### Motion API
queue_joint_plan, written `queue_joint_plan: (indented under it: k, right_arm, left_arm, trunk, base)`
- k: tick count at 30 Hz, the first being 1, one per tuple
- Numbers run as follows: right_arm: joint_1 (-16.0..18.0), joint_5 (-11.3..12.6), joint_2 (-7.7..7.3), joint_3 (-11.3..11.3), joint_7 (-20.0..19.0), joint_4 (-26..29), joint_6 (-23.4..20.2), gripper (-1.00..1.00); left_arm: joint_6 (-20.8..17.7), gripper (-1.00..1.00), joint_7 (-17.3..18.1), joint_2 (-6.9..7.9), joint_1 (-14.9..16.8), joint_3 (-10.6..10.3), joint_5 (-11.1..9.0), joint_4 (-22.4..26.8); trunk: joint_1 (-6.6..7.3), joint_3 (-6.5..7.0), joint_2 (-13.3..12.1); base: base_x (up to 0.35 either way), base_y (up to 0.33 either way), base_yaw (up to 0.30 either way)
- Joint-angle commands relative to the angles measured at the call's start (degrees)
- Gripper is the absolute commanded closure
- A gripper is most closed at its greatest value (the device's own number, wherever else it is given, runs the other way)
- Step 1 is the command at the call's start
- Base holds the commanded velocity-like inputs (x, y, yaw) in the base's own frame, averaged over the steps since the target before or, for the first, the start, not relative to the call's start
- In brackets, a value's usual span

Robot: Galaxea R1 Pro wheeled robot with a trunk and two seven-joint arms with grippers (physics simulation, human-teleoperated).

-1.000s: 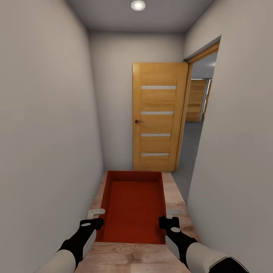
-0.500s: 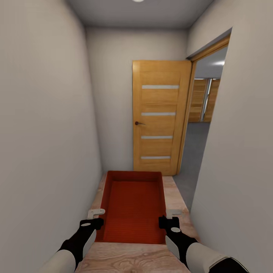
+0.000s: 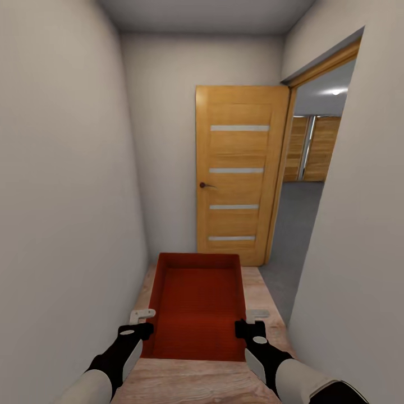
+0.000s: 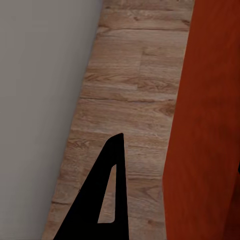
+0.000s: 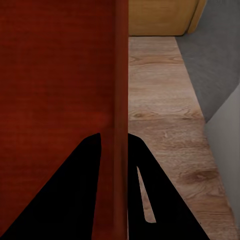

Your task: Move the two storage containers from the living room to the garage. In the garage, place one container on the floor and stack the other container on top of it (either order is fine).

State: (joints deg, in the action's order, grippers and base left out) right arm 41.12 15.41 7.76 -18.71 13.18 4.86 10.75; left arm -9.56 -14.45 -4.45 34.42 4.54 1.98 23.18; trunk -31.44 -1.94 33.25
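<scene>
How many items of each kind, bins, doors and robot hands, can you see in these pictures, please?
Orange-red bins: 1, the bin carried between the hands.
Wooden doors: 1, the door standing open ahead.
Robot hands: 2, the left hand and the right hand, one at each long wall of the bin.
Total: 4.

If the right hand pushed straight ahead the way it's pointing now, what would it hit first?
Probably nothing soon: the right hand straddles the storage container's side wall and points along it, down the hallway. Beyond that lies the open wooden door, though depth is unclear.
</scene>
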Motion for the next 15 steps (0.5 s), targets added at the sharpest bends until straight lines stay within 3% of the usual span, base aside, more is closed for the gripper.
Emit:
queue_joint_plan:
  k: [1,15]
  right_arm:
    - [0.1,0.7,-0.02,-0.4,0.3,-0.1,0.3,1.0]
    - [0.0,0.7,-0.03,-0.4,0.3,-0.1,0.3,1.0]
  left_arm:
    - [-0.5,1.0,-0.3,0.05,0.0,0.6,1.3,0.2]
    - [-0.5,1.0,-0.3,0.05,0.0,0.6,1.3,0.3]
  trunk:
    - [-0.06,-0.11,0.1]
    - [-0.06,-0.11,0.1]
  base:
    - [0.324,0.0,0.0]
    - [0.324,0.0,0.0]
